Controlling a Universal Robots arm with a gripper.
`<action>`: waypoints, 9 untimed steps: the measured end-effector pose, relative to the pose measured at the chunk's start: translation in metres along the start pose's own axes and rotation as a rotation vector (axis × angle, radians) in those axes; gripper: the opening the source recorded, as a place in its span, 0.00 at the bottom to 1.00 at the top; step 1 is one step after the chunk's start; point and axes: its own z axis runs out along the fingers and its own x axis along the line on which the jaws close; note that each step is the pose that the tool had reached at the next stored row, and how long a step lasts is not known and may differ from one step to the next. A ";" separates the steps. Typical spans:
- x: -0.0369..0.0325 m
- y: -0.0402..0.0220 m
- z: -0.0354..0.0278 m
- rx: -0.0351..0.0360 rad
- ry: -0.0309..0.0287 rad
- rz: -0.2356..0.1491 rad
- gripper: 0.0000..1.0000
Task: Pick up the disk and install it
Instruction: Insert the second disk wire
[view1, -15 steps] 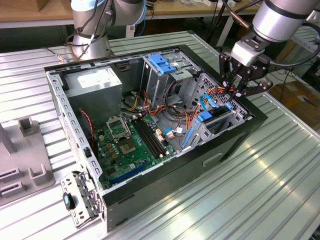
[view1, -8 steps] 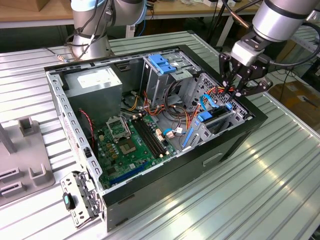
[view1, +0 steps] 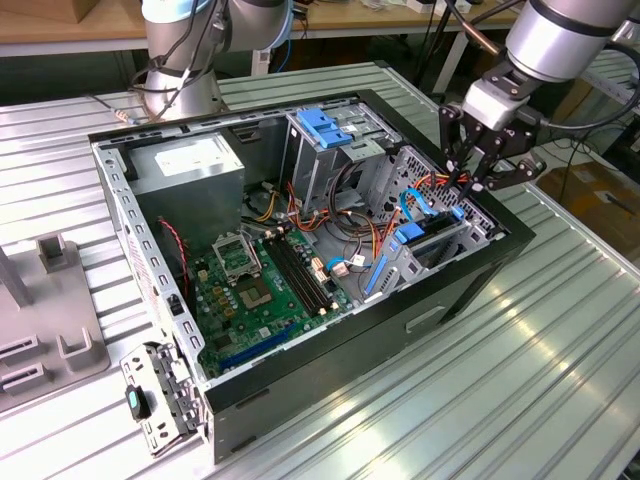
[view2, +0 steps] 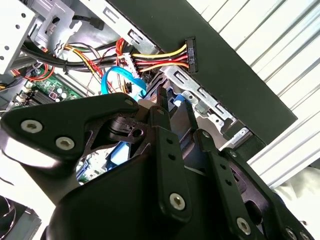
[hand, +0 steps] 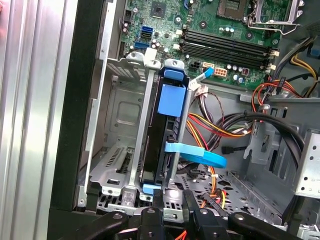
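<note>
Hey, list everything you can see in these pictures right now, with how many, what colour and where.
table: one, ribbed silver, under everything.
computer case: one, black, open, on the table.
motherboard: one, green, on the case floor.
power supply: one, grey, in a case corner.
bracket: one, blue, atop the metal drive cage.
disk: one, blue-framed, on edge in the drive bay.
flat cable: one, blue, beside the disk.
gripper: one, black, close above the disk.

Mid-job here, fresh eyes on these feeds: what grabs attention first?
The open computer case with its green motherboard dominates the exterior view. At that view's right the hand hangs over the metal drive bay, where the blue-framed disk stands on edge.
</note>
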 end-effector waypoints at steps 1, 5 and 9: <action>0.0000 -0.0010 0.0001 0.0000 0.0000 0.000 0.30; -0.0002 -0.0038 0.0005 0.0000 -0.0002 -0.001 0.30; -0.0001 -0.0039 0.0005 0.0000 -0.0002 -0.001 0.30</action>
